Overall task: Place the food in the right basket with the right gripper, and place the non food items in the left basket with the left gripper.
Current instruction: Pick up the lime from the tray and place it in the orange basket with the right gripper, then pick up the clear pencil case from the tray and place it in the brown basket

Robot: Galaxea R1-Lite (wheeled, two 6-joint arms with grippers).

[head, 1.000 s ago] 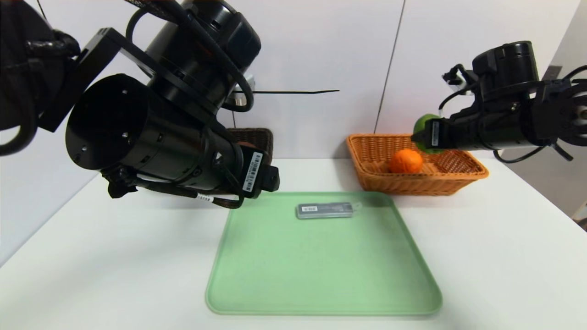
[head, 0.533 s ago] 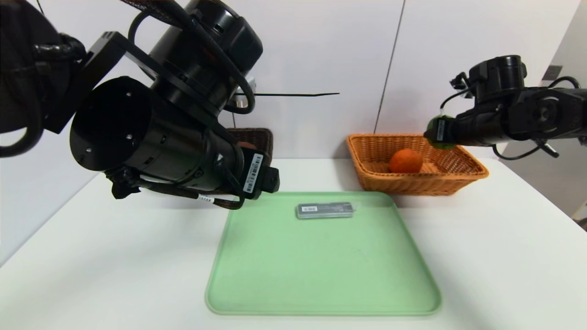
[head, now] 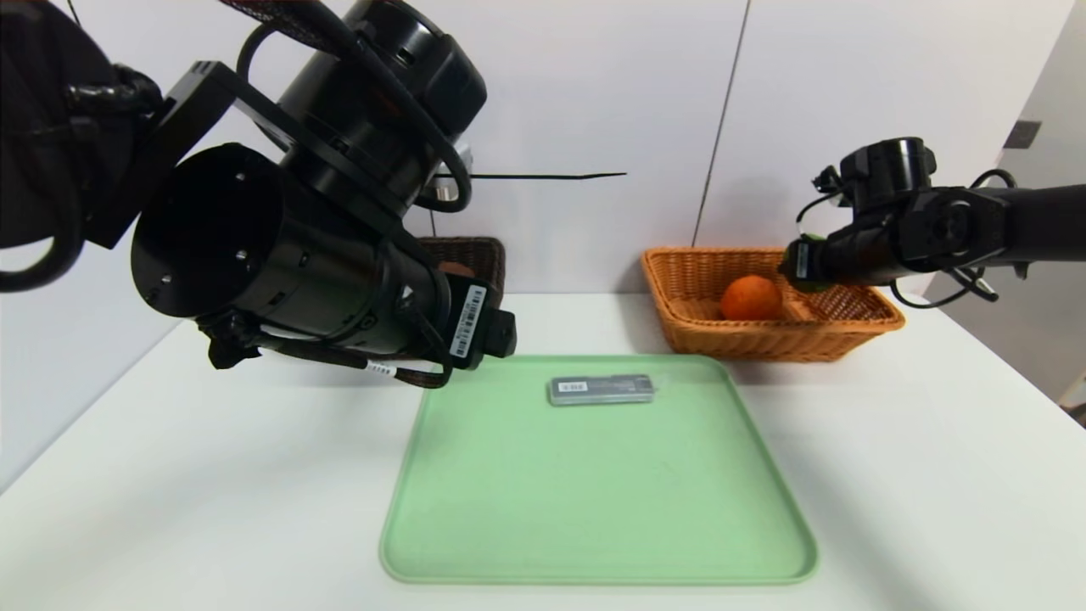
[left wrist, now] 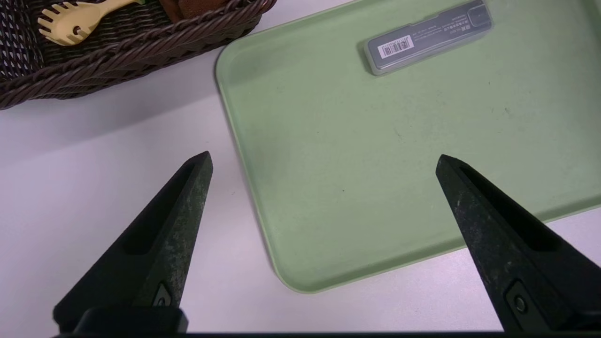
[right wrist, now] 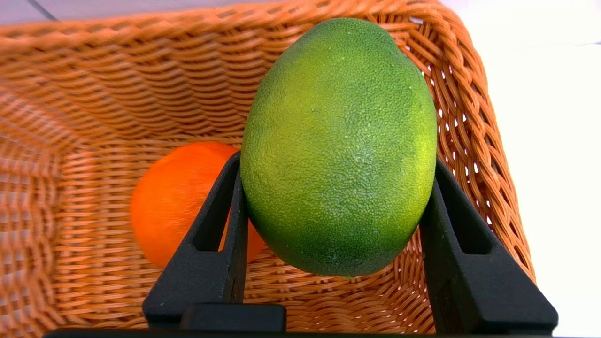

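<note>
Pinching the green fruit (right wrist: 339, 145) between its fingers, our right gripper (right wrist: 331, 234) has dropped from above the orange basket (head: 836, 327) to hang inside it, beside the orange (head: 751, 298), so we judge release is close. Our left gripper (left wrist: 324, 225), spread wide, still hovers over the green tray (left wrist: 328, 197), where the grey case (left wrist: 427, 37) awaits the dark basket (left wrist: 117, 51).

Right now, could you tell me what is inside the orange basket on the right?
An orange lies on the orange basket floor. The right gripper holds a green citrus fruit above it; the floor beneath that fruit is hidden.
</note>
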